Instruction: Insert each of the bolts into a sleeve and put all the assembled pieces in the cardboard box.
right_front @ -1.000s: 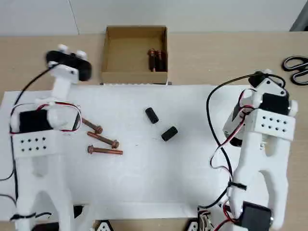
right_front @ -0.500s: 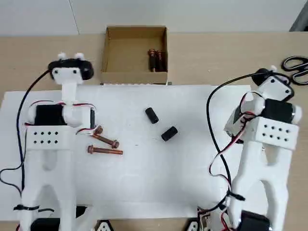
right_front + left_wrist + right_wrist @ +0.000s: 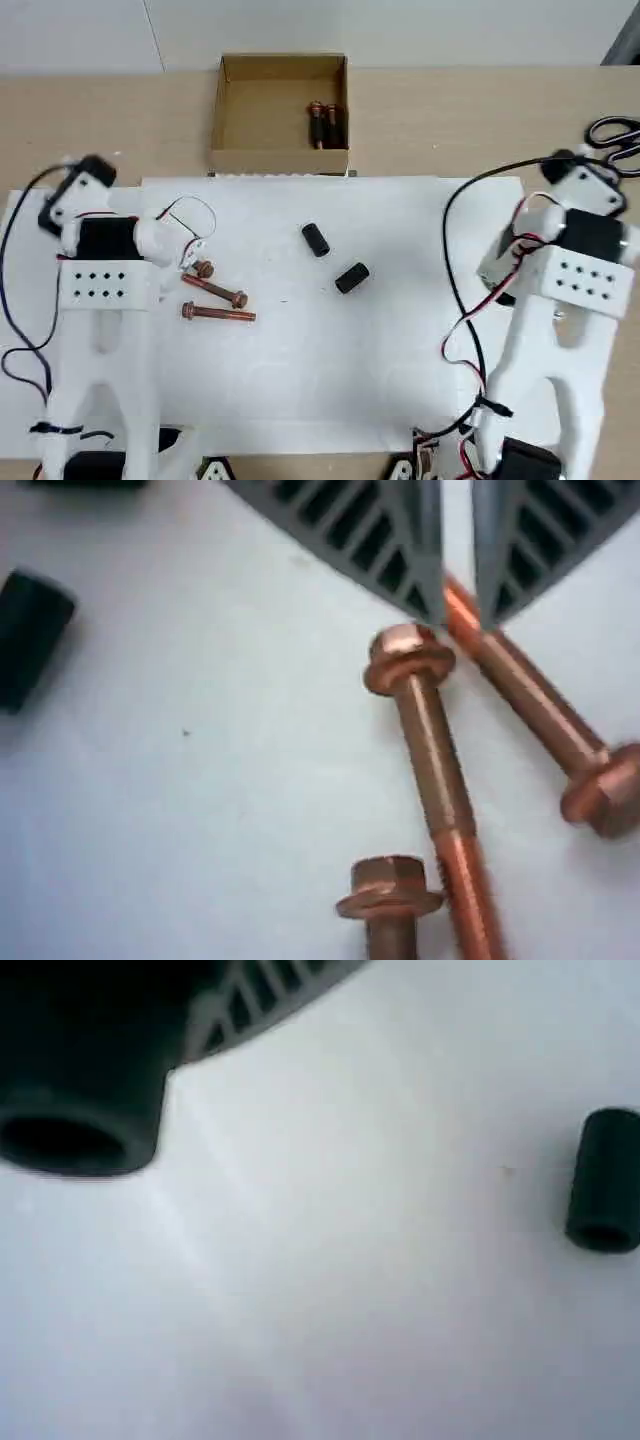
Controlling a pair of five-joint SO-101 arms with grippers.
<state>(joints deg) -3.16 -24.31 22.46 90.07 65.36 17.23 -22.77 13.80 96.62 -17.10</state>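
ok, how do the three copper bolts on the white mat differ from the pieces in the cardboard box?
The three copper-coloured metal bolts are bare; the boxed pieces wear black sleeves. The bolts lie splayed at different angles on the white mat; the boxed pieces lie side by side in the brown cardboard box. Both have copper heads.

Three copper bolts are being counted loose on one white sheet. Three black sleeves are being recorded: two lying on the sheet, and a third sleeve seen close in the right wrist view. Two assembled pieces are being noted inside one cardboard box. One pair of scissors is being logged on the bench.
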